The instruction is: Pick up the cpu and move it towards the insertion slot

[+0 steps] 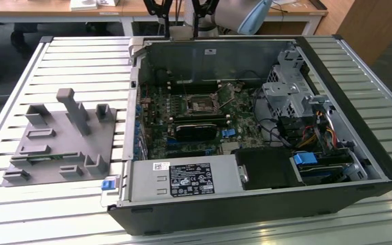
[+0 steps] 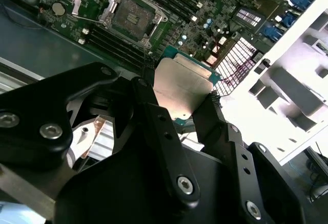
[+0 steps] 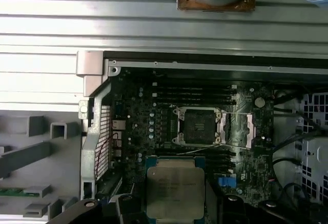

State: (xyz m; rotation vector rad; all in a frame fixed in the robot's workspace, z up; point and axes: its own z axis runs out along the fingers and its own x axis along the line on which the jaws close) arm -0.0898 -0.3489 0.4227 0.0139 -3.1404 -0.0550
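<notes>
My gripper (image 2: 179,108) is shut on the cpu (image 2: 182,85), a flat square chip with a silvery top and green edge, pinched at two opposite sides by the black fingers (image 2: 154,116). In the first wrist view the cpu (image 3: 174,190) hangs above the motherboard, a short way from the insertion slot (image 3: 199,126). That insertion slot (image 2: 132,16) is a square socket with a dark centre and a metal frame, standing uncovered. In the exterior view the gripper (image 1: 181,23) is high over the case's far wall, and the insertion slot (image 1: 201,105) lies mid-board.
The open computer case (image 1: 359,127) lies on a slatted metal table (image 1: 80,61). Long black memory slots (image 3: 195,95) flank the socket. A drive cage (image 1: 291,92) and cables are on the exterior view's right, a power supply (image 1: 182,178) in front, and a grey parts fixture (image 1: 67,138) on the left.
</notes>
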